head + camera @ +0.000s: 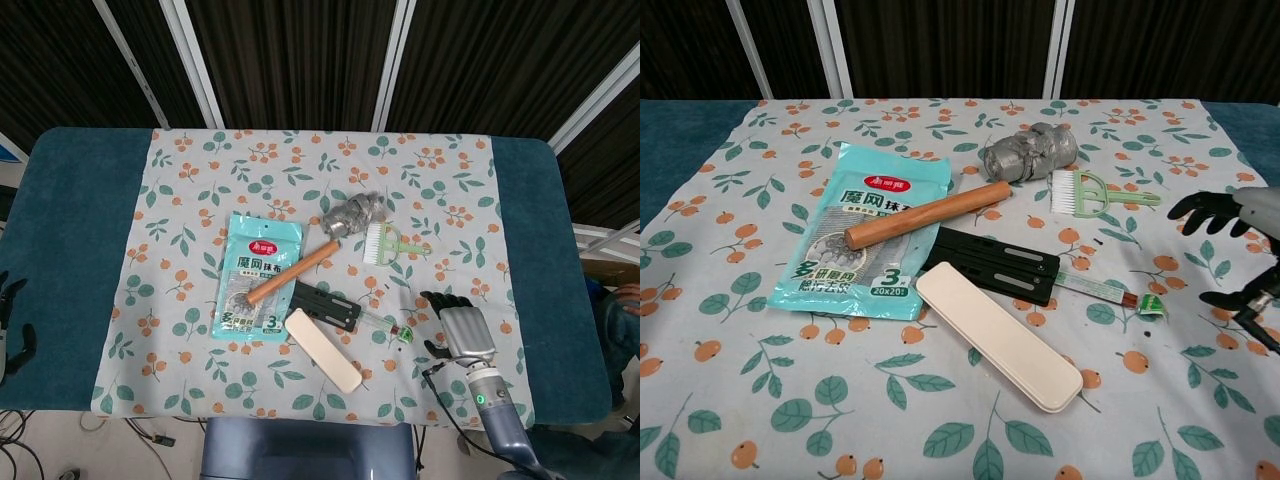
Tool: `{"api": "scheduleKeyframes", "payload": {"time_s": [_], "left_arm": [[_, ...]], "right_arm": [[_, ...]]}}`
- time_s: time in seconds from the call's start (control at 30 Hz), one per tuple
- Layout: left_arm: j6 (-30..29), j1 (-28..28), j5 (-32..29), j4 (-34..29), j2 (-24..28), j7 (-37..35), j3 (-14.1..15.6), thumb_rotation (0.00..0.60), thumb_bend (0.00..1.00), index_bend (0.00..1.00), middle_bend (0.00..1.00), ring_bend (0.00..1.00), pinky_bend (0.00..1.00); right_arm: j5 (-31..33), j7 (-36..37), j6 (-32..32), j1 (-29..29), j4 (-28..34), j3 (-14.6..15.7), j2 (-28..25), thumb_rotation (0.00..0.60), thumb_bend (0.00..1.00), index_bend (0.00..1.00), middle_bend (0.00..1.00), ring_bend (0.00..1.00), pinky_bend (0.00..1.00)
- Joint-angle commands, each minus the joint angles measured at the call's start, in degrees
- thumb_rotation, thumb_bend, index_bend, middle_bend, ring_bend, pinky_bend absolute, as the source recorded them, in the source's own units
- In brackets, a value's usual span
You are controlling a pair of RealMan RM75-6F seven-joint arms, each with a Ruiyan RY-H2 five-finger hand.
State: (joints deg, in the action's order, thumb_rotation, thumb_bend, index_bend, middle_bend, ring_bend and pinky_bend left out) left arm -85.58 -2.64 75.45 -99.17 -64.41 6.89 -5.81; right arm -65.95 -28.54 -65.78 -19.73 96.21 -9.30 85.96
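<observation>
Right robot hand (462,325) open above the tabletop (70,200), holding nothing.
Its fingers are spread, and the nearest thing is the thin green-tipped stick (385,325), lying just to its left on the flowered cloth (460,180) beside the black case (325,305) and the cream case (322,349). The left robot hand (10,330) sits at the far left edge, well apart from the things; it is open.

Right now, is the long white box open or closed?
Closed. The white box lies flat on the tablecloth with its lid on; no gap shows and nothing inside is visible.
</observation>
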Motion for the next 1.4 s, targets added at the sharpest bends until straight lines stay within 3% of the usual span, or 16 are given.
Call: {"api": "scheduleKeyframes", "payload": {"time_s": [0.03,0.33,0.87,1.4], "left_arm": [[0.1,0.0,-0.1,-0.1,0.0,0.1,0.0,0.600,0.58,0.11,0.01,0.02,0.00],[0.1,0.1,-0.4,-0.4,0.2,-0.2,0.0,0.600,0.58,0.11,0.01,0.02,0.00],[0.7,-0.1,-1.4,-0.9,0.4,0.0,-0.2,0.600,0.58,0.11,0.01,0.02,0.00],[0.9,-0.1,-1.7,-1.3,0.6,-0.1,-0.2,0.600,0.58,0.11,0.01,0.02,0.00]], "right_arm": [[6.7,-4.7,0.9,-2.7,1.2,-2.1,4.1,0.600,0.32,0.26,0.30,0.28,0.25],[9.7,-6.0,0.1,-5.1,-2.0,-1.9,10.4,0.600,0.33,0.30,0.34,0.29,0.25],[11.4,-7.5,-1.3,-8.5,-6.0,-2.5,16.3,0.600,0.35,0.37,0.42,0.36,0.25],[13.4,-7.9,-0.8,-9.9,-8.9,-1.9,17.6,0.600,0.35,0.38,0.42,0.38,0.25]]}}
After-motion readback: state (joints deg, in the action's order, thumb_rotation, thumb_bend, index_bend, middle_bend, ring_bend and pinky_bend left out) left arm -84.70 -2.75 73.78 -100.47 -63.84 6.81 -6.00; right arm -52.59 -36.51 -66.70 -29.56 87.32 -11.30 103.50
